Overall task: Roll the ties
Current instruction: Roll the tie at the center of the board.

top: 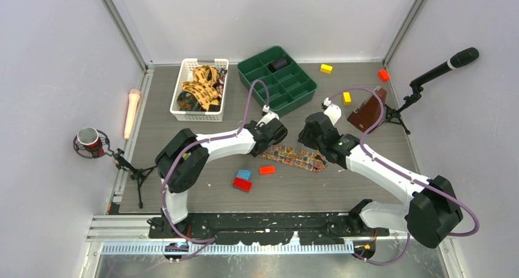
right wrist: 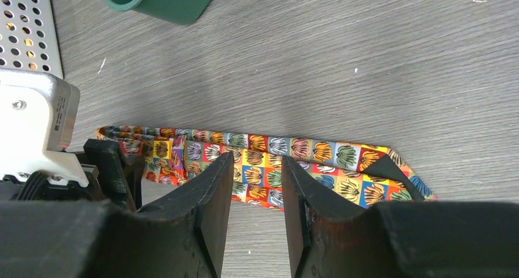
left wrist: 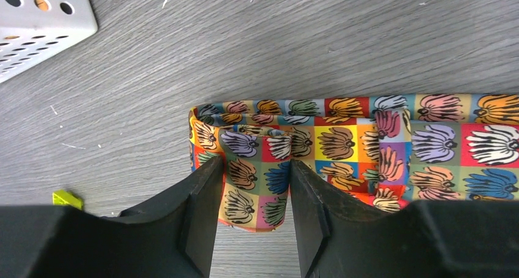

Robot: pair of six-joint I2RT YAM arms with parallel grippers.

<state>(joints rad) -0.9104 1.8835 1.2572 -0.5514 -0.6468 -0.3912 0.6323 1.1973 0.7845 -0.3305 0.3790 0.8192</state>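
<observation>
One patterned tie of small coloured squares lies flat on the grey table, its left end folded over. My left gripper stands at that folded end. In the left wrist view its jaws are apart, with the folded flap of the tie filling the gap between them. My right gripper hovers over the tie's middle. In the right wrist view it is open, and the tie and bare table show between its fingers. More ties lie bunched in the white basket.
A green divided tray stands behind the grippers. Red, blue and orange blocks lie in front of the tie. Yellow blocks, a red block and a brown object lie at the right. Microphone stands are at both sides.
</observation>
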